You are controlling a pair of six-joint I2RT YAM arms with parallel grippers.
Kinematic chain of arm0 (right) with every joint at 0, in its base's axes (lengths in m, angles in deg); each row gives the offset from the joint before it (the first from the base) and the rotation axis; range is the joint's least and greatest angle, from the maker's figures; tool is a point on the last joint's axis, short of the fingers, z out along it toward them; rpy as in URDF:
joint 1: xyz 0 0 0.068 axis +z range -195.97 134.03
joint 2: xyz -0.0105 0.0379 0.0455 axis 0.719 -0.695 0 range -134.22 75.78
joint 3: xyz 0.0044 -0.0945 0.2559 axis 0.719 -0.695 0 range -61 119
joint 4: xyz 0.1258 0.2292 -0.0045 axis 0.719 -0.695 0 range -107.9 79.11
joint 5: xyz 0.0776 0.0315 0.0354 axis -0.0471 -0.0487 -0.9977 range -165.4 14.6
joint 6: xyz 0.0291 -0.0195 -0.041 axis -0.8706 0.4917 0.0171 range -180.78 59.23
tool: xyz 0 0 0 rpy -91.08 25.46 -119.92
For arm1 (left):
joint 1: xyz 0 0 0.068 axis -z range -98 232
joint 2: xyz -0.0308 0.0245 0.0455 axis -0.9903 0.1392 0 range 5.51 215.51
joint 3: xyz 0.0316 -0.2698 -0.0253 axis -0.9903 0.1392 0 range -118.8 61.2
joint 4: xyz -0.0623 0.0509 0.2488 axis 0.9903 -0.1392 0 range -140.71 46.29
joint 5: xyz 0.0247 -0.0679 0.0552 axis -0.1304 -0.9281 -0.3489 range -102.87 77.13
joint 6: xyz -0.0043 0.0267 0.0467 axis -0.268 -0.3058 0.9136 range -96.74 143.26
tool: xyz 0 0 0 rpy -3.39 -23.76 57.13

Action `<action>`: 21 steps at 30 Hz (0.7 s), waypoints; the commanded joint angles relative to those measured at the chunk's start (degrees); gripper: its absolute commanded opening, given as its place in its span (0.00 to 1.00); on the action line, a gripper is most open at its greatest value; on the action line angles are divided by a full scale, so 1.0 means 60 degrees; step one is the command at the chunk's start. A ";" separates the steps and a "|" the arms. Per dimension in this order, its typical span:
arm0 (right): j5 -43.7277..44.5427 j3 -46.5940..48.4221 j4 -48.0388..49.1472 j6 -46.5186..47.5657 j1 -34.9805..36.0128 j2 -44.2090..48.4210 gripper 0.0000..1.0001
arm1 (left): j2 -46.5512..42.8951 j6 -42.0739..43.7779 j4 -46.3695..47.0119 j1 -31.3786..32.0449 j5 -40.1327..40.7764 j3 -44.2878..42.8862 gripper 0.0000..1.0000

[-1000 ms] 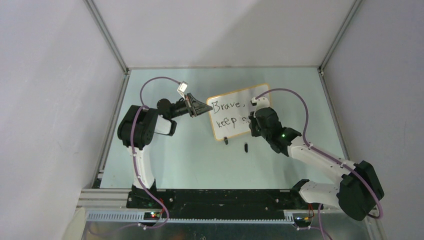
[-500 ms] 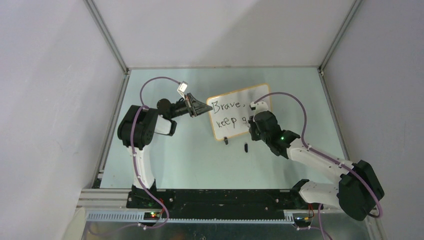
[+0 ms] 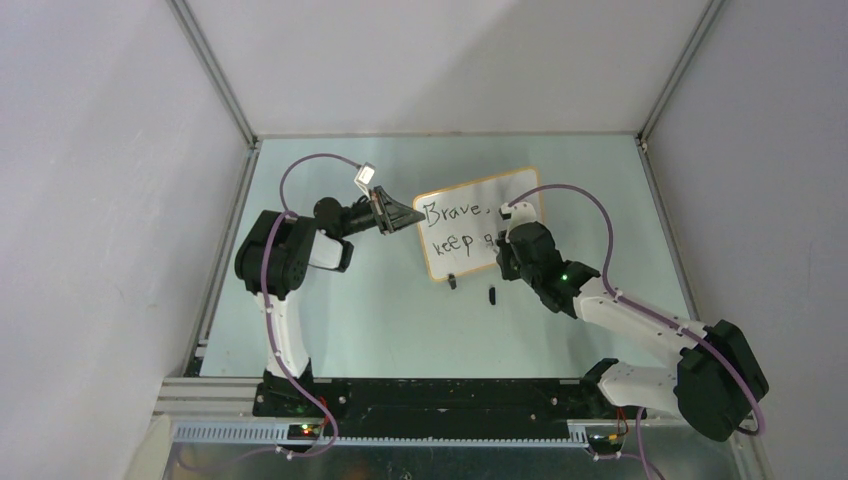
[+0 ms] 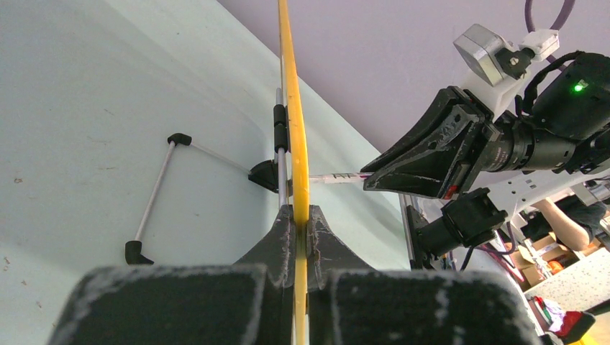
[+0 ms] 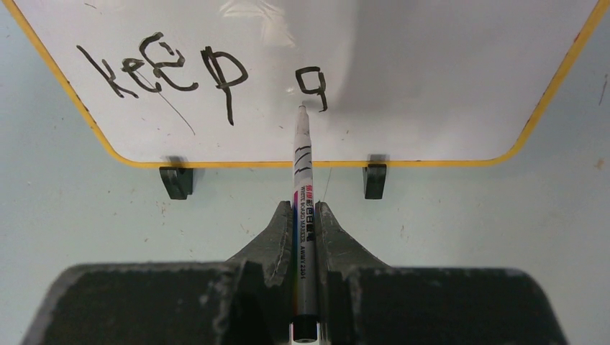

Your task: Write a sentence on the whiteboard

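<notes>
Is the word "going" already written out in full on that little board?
No. The sentence on the whiteboard reads only "keep g" on its lower line, with the marker tip beside that g.

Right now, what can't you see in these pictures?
- Right wrist view: the top line on the whiteboard is cut off by the upper edge.
- Left wrist view: the whiteboard stands edge-on, so the sentence is hidden.
- Top view: the right gripper covers most of the marker.
</notes>
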 commanded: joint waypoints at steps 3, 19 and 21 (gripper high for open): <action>0.0028 0.0023 0.0474 0.0096 -0.0057 0.0042 0.00 | -0.0298 0.0239 0.0345 0.0101 -0.0660 0.0177 0.00; -0.0053 0.0096 0.0380 0.0111 -0.0086 -0.0270 0.00 | -0.0276 0.0232 0.0349 0.0105 -0.0671 0.0159 0.00; 0.0005 0.0096 0.0376 0.0100 -0.0109 -0.0297 0.00 | -0.0271 0.0232 0.0345 0.0098 -0.0672 0.0158 0.00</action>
